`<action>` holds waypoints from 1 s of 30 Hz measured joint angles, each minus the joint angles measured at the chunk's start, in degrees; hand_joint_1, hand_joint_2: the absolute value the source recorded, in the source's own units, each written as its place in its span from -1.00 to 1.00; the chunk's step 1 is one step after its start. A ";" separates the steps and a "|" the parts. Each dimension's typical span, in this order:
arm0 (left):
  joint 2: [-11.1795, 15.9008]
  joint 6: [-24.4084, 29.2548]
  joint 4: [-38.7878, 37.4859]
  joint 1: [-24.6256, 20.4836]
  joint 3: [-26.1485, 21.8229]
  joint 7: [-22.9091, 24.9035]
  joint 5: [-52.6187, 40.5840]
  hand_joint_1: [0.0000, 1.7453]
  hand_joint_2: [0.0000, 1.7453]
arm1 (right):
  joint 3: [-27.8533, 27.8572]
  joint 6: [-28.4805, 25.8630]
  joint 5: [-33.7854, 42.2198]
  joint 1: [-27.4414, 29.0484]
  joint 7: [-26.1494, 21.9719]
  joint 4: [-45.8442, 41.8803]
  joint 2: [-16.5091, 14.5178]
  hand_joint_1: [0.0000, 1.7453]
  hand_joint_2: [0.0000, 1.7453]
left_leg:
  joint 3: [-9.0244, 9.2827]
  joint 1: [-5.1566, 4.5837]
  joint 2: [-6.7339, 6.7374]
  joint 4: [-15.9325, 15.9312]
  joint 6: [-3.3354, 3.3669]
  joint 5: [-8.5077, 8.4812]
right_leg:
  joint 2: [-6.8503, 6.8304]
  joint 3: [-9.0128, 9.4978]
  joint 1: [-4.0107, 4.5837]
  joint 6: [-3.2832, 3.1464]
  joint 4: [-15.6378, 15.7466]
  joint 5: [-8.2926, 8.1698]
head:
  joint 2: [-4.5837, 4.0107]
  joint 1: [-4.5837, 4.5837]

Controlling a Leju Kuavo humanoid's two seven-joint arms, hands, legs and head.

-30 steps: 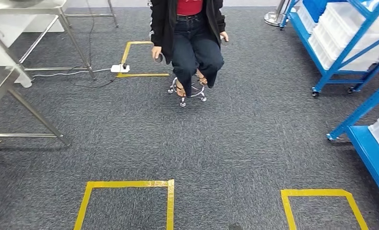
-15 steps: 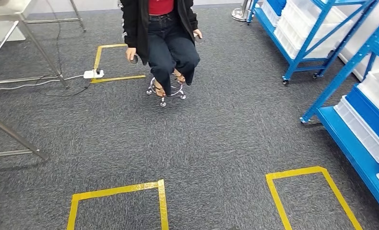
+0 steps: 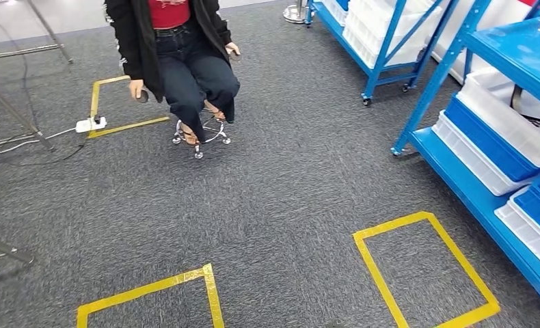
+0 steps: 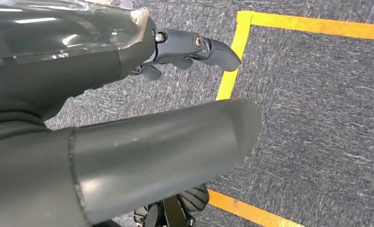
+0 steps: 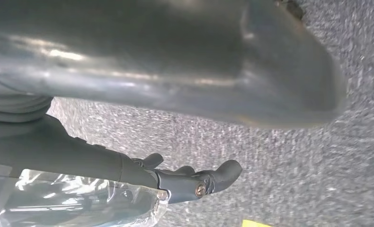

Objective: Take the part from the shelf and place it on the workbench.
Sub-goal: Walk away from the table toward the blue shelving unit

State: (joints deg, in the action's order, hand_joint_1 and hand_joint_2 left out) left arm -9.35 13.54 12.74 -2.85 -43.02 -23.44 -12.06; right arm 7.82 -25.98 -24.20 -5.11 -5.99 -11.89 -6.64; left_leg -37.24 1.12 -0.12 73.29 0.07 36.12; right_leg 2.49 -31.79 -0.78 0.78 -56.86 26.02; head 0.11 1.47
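Head view: the whole scene is sliding toward 9 o'clock against the earlier frames; the camera is turning, so the robot is probably heading for the blue steel shelf at 3 o'clock, with its white plastic bins. The part cannot be made out. A seated person is at 11 o'clock, on grey looped carpet marked with yellow tape squares.

Left wrist view: the left hand is hanging empty, fingers loosely apart.

Right wrist view: the right hand is likewise empty and slack.

Person seated on stool; power strip beside yellow tape square on grey carpet.
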 joint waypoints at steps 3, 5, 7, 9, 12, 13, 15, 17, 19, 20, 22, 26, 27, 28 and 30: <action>0.17 -0.01 0.00 -0.02 -0.21 -0.34 -0.03 -1.00 -1.00 | 0.17 -0.19 -0.06 -0.11 -0.02 0.00 -0.16 -1.00 -1.00 | 4.22 0.20 -2.14 -10.26 0.37 -6.12 | 2.07 -0.01 0.19 0.12 -0.36 0.06 | 0.00 0.00; 0.23 0.05 0.01 -0.09 -0.43 -0.53 -0.02 -1.00 -1.00 | 0.21 -0.30 -0.13 -0.21 -0.04 0.00 -0.28 -1.00 -1.00 | 5.77 0.14 -3.63 -14.18 0.67 -7.46 | 3.13 -0.48 0.38 0.58 -0.55 -0.01 | 0.00 0.04; 0.24 0.18 0.03 -0.22 -0.56 -0.70 0.06 -1.00 -1.00 | 0.24 -0.40 -0.19 -0.12 -0.04 0.00 -0.31 -1.00 -1.00 | 5.82 -0.25 -3.02 -14.57 1.29 -7.62 | 3.97 -1.10 0.31 1.36 -0.40 -0.27 | 0.00 0.06; 0.20 0.30 0.08 -0.29 -0.68 -0.87 0.14 -1.00 -1.00 | 0.25 -0.44 -0.36 -0.09 -0.04 0.00 -0.32 -1.00 -1.00 | 5.97 -0.38 -1.80 -15.17 2.23 -8.12 | 2.49 -2.15 0.19 1.76 -1.85 0.43 | 0.00 0.15; 0.22 0.38 0.11 -0.20 -1.04 -1.15 0.17 -1.00 -1.00 | 0.26 -0.44 -0.75 -0.41 -0.04 0.00 -0.44 -1.00 -1.00 | 5.96 -0.43 0.49 -15.64 3.04 -8.41 | -1.27 -7.14 0.12 1.45 -11.66 5.07 | 0.00 0.49; 0.23 0.39 0.11 -0.18 -1.14 -1.22 0.17 -1.00 -1.00 | 0.25 -0.43 -0.91 -0.45 -0.02 0.00 -0.49 -1.00 -1.00 | 5.90 -0.48 1.21 -15.63 3.06 -8.40 | -1.53 -8.82 0.05 1.54 -15.20 6.33 | 0.00 0.51; 0.25 0.40 0.11 -0.20 -1.28 -1.31 0.18 -1.00 -1.00 | 0.26 -0.39 -1.13 -0.36 0.09 0.00 -0.52 -1.00 -1.00 | 5.84 -0.53 2.58 -15.61 3.04 -8.37 | -1.84 -9.43 -0.07 2.24 -17.12 6.63 | 0.00 0.51; 0.23 0.40 0.11 -0.23 -1.34 -1.34 0.20 -1.00 -1.00 | 0.27 -0.37 -1.18 -0.40 0.17 -0.01 -0.52 -1.00 -1.00 | 5.97 -0.54 3.77 -15.59 2.87 -8.27 | -3.17 -5.40 -0.20 3.16 -10.24 4.17 | 0.00 0.52; 0.22 0.38 0.13 -0.24 -1.36 -1.38 0.21 -1.00 -1.00 | 0.27 -0.36 -1.20 -0.65 0.21 -0.02 -0.51 -1.00 -1.00 | 6.26 -0.80 4.78 -15.49 2.37 -7.96 | -5.67 -1.17 0.04 3.20 -2.54 1.74 | 0.00 0.52; 0.22 0.35 0.14 -0.25 -1.36 -1.42 0.19 -1.00 -1.00 | 0.27 -0.36 -1.20 -0.78 0.24 -0.02 -0.52 -1.00 -1.00 | 6.45 -0.93 5.24 -15.45 2.05 -7.77 | -6.43 -0.22 0.22 2.89 -0.62 1.12 | 0.00 0.49; 0.19 0.09 0.19 -0.37 -1.37 -1.51 0.09 -1.00 -1.00 | 0.30 -0.35 -1.16 -0.84 0.33 -0.02 -0.49 -1.00 -1.00 | 6.92 -0.92 6.24 -15.56 1.37 -7.49 | -5.81 -0.21 0.58 2.04 -0.08 0.76 | 0.00 0.44; 0.28 -0.69 0.33 -0.50 -1.35 -1.68 -0.63 -1.00 -1.00 | 0.57 -0.35 -0.87 -0.72 0.33 -0.03 -0.34 -1.00 -1.00 | 5.18 -0.18 2.67 -10.20 0.25 -3.51 | -3.38 0.68 -0.55 0.36 0.45 0.12 | 0.00 0.23; 0.31 -0.84 0.33 -0.41 -1.35 -1.69 -0.83 -1.00 -1.00 | 0.66 -0.35 -0.73 -0.73 0.26 -0.04 -0.32 -1.00 -1.00 | 3.46 -0.14 1.27 -6.39 0.15 -1.48 | -2.77 0.66 -0.41 0.13 0.43 0.06 | 0.00 0.17; 0.32 -0.98 0.33 -0.29 -1.35 -1.70 -0.98 -1.00 -1.00 | 0.75 -0.36 -0.54 -0.68 0.15 -0.04 -0.31 -1.00 -1.00 | 1.61 -0.09 0.49 -2.59 0.06 0.12 | -2.14 0.65 -0.30 -0.01 0.42 0.02 | 0.00 0.14; 0.40 -1.23 0.33 -0.11 -1.35 -1.68 -1.28 -1.00 -1.00 | 1.01 -0.41 -0.19 -0.42 -0.11 -0.03 -0.28 -1.00 -1.00 | -0.44 0.02 0.03 0.67 -0.03 0.19 | -0.69 0.72 -0.17 -0.01 0.38 0.03 | 0.00 0.13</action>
State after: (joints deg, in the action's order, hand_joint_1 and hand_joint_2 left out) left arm -8.95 12.31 13.07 -2.96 -44.37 -25.12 -13.34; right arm 8.83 -26.39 -24.39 -5.53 -6.10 -11.92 -6.92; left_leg -37.68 1.14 -0.09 73.96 0.04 36.32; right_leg 1.80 -31.07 -0.95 0.77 -56.49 26.06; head 0.11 1.60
